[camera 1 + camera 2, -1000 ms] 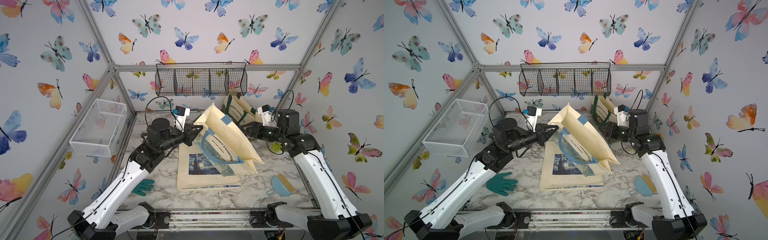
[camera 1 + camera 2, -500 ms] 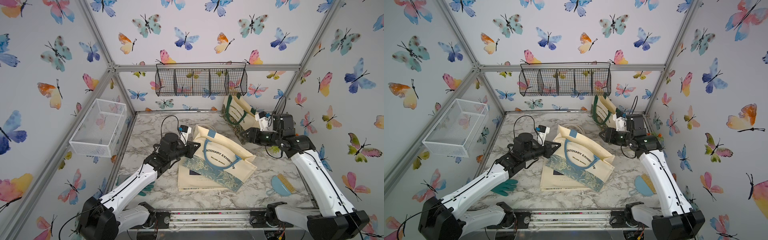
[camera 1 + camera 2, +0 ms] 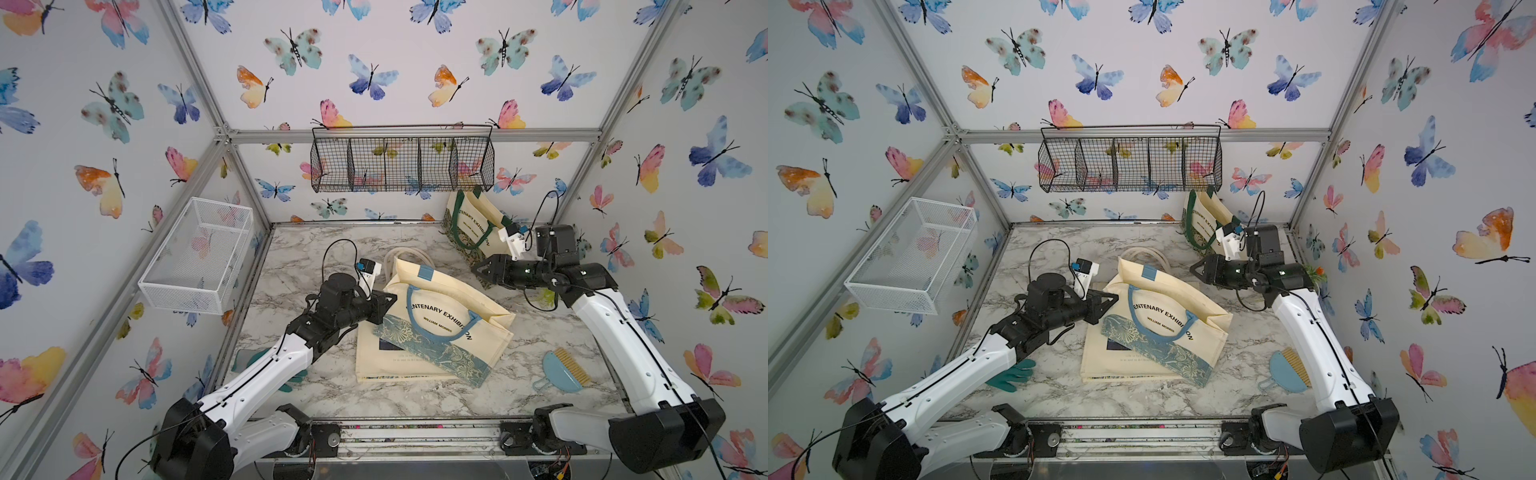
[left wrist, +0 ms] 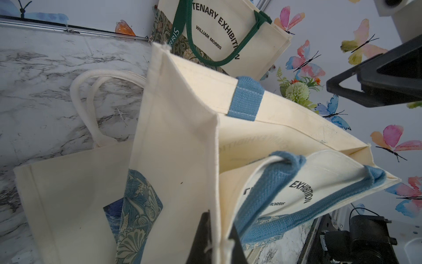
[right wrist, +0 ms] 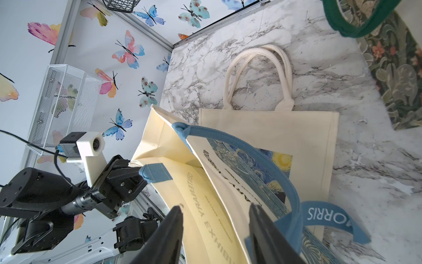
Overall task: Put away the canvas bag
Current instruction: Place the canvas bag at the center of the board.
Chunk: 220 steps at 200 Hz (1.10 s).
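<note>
The left pincer (image 3: 390, 300) is clamping the side edge of the canvas bag (image 3: 440, 307), which is slumping across the flat tote (image 3: 374, 359); the right pincer (image 3: 477, 269) is hovering half open, empty, beyond that tote. Lifting by one edge is probably risking a slip

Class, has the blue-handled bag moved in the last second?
Yes: the blue-handled bag has sunk away from the black basket, down onto the flat bag.

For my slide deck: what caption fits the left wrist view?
Left pincer shut on a cream canvas bag with blue handles, overlapping a flat cream tote.
</note>
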{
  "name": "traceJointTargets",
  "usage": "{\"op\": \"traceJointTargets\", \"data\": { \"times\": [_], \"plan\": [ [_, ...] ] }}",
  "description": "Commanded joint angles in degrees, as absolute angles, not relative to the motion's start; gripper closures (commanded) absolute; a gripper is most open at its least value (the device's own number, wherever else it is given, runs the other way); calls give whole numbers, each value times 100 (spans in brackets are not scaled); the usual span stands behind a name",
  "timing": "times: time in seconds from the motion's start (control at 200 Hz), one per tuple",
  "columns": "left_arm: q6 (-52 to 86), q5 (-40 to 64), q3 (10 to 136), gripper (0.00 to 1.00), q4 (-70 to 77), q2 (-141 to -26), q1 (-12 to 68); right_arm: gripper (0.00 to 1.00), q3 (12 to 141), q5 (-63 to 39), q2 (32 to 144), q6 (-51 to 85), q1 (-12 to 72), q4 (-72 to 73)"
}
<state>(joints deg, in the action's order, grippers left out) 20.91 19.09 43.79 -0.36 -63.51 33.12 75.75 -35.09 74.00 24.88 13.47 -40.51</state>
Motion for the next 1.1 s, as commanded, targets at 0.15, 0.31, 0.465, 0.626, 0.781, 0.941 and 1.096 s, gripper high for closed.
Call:
{"op": "traceJointTargets", "data": {
  "times": [0.15, 0.31, 0.465, 0.626, 0.781, 0.941, 1.096],
  "plan": [
    [1921, 1867, 4210, 83, -101, -6135, 3239, 49, 8001, -3820, 7822, 2403, 1336, -3850],
    [1922, 2019, 4149, 75, -86, -6104, 3235, 49, 8158, -4017, 8173, 2425, 1336, -3732],
    [1934, 1935, 4096, 49, -145, -6022, 3234, 49, 8362, -4236, 8566, 2428, 1336, -3591],
    [1807, 1754, 4238, 41, -449, -5921, 3227, 50, 8781, -4315, 9062, 2397, 1340, -3628],
    [1659, 1578, 4366, 40, -899, -5786, 3208, 50, 9100, -4733, 9459, 2460, 1360, -3514],
    [1523, 1431, 4388, 38, -1174, -5661, 3105, 52, 9155, -5087, 9667, 2566, 1580, -3174],
    [1490, 1658, 4363, 38, -1137, -5728, 2954, 52, 9717, -5243, 10134, 2289, 2001, -3508]
  ]
}}
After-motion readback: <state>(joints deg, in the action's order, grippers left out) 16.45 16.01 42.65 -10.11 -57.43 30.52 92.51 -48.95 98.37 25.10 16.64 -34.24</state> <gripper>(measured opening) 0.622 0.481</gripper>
